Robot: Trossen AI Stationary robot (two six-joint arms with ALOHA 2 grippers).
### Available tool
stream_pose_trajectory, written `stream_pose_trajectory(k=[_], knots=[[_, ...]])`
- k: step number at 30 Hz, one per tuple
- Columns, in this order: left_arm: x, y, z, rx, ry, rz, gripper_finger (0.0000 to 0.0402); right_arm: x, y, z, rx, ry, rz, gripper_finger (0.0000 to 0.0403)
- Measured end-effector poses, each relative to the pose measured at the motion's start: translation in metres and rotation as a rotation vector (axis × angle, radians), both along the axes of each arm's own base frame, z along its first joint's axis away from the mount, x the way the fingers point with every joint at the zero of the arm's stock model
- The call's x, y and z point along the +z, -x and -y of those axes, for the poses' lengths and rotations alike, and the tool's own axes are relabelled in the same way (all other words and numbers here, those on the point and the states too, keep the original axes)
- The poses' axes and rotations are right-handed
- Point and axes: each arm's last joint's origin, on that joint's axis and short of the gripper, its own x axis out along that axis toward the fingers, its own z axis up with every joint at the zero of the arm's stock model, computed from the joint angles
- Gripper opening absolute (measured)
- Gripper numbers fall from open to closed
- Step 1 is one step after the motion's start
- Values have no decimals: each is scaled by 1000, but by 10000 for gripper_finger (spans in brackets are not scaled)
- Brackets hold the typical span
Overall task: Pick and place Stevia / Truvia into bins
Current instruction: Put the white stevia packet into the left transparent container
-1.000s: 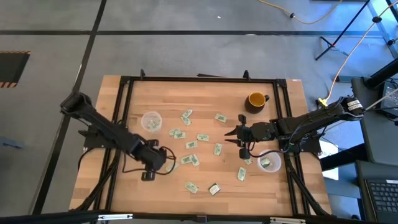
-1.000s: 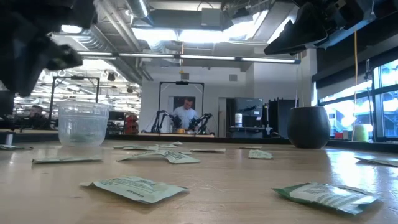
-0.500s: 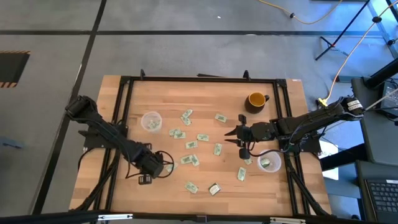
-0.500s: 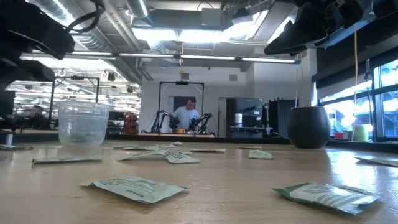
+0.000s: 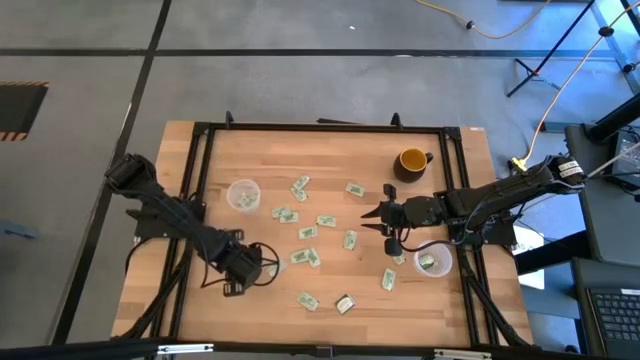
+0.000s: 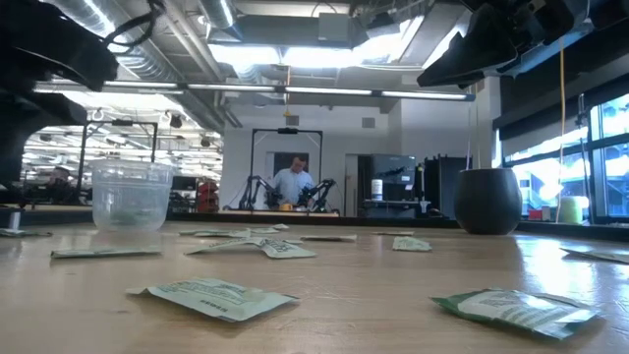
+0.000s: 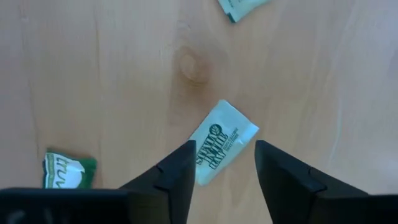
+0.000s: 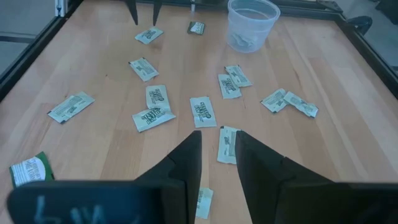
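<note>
Several pale green and white Stevia / Truvia packets (image 5: 308,257) lie flat across the middle of the wooden table. One clear cup (image 5: 243,195) stands at the left, another (image 5: 432,262) at the right with packets inside. My left gripper (image 7: 221,177) hovers open near the table's front left. Its fingers stand on either side of one packet (image 7: 222,142) that lies flat on the wood. My right gripper (image 8: 217,152) hangs open above the table's right middle, over another packet (image 8: 227,144), with nothing between its fingers.
A black mug with a yellow-orange inside (image 5: 412,160) stands at the far right. A black frame (image 5: 196,180) runs around the tabletop. More packets lie near the front edge (image 5: 345,304). In the low view a person stands far off in the room beyond the table.
My left gripper has moved a little toward the table's near edge and come over a packet there. The right arm and the packets have kept still.
</note>
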Motion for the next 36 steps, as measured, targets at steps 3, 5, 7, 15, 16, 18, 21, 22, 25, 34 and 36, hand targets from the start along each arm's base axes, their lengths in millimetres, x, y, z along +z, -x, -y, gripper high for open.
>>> stream_pose_trajectory(k=[3, 5, 7, 15, 16, 18, 21, 22, 25, 34, 36], knots=[[0, 2, 3, -5, -17, 13, 162, 0, 0, 0, 0, 1, 0, 101], [0, 3, 4, -8, -26, 20, 157, 0, 0, 0, 1, 2, 0, 101], [0, 4, 6, -4, -37, 29, 150, 0, 0, 0, 1, 2, 0, 101], [-15, -2, 12, -4, -59, 11, 132, 0, 0, 0, 1, 2, 0, 101], [-18, -3, 13, -9, -62, 5, 132, 0, 0, 0, 1, 2, 0, 101], [-25, -4, 14, -21, -68, -20, 132, 0, 0, 0, 1, 2, 0, 101], [-34, -4, 16, -39, -72, -65, 130, 0, 0, 0, 1, 2, 0, 101], [-36, -5, 16, -48, -69, -75, 128, 0, 0, 0, 1, 2, 0, 101], [-41, -6, 17, -57, -68, -110, 120, 0, 0, 0, 1, 2, 0, 101], [-43, -6, 18, -68, -57, -122, 76, 0, 0, 0, 1, 2, 0, 101], [-43, -6, 18, -69, -57, -124, 67, 0, 0, 0, 1, 2, 0, 101]])
